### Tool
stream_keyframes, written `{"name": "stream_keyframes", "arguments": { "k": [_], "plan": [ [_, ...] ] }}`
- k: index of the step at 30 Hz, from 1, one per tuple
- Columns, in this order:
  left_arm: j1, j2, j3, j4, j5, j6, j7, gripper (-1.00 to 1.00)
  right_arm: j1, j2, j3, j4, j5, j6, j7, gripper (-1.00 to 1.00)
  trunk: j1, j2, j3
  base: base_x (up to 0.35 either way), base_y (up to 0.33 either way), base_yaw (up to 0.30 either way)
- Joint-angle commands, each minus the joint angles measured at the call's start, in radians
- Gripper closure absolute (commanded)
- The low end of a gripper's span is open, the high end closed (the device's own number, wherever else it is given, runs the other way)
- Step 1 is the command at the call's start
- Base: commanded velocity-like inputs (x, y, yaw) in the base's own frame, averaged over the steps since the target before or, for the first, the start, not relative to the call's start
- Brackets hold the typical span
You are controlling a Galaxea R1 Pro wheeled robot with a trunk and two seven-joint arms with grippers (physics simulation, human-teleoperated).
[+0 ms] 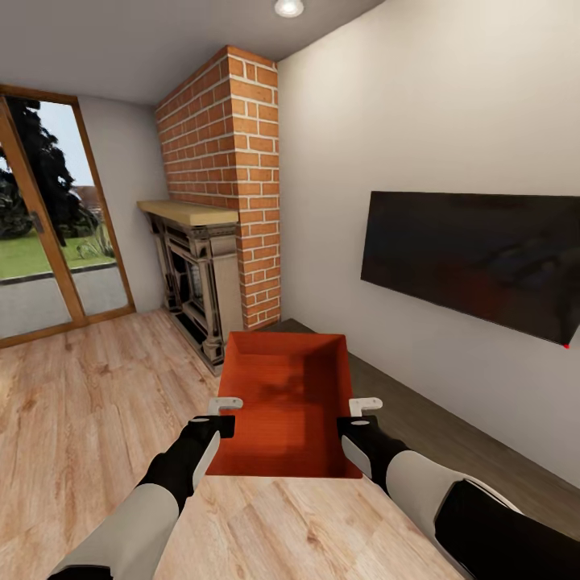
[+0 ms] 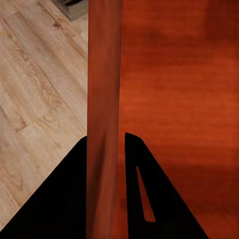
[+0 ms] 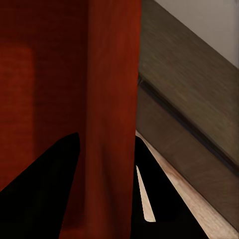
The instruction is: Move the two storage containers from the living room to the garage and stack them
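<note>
One orange-red storage container (image 1: 286, 399) hangs in front of me above the living room's wood floor, open top up and empty. My left gripper (image 1: 223, 412) is shut on its left wall (image 2: 103, 114), one finger inside and one outside. The right gripper (image 1: 360, 416) grips the right wall (image 3: 112, 114) in the same way. Both black fingers (image 2: 149, 194) straddle the rim in the wrist views.
A brick chimney (image 1: 234, 161) with a dark fireplace (image 1: 192, 282) stands ahead on the left. The wall TV (image 1: 475, 258) hangs on the white wall at right above a dark low shelf (image 1: 451, 435). A glass door (image 1: 48, 225) is at far left. Light plank floor (image 1: 80, 403) lies open to the left.
</note>
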Motion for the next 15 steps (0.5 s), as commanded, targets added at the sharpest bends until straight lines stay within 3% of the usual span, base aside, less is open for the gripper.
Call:
{"name": "stream_keyframes", "arguments": {
  "k": [1,15],
  "plan": [
    [0.0,-0.017,0.006,0.001,0.0,0.006,0.0,1.0,-0.001,0.002,0.047,-0.023,0.022,-0.057,-0.002,1.0,0.0,-0.001,-0.001,0.0,0.0,0.0],
    [0.0,-0.017,0.006,0.001,0.0,0.006,0.0,1.0,-0.001,0.004,0.046,-0.023,0.02,-0.057,0.001,1.0,0.0,-0.001,-0.001,0.0,0.0,0.008]
  ]
}}
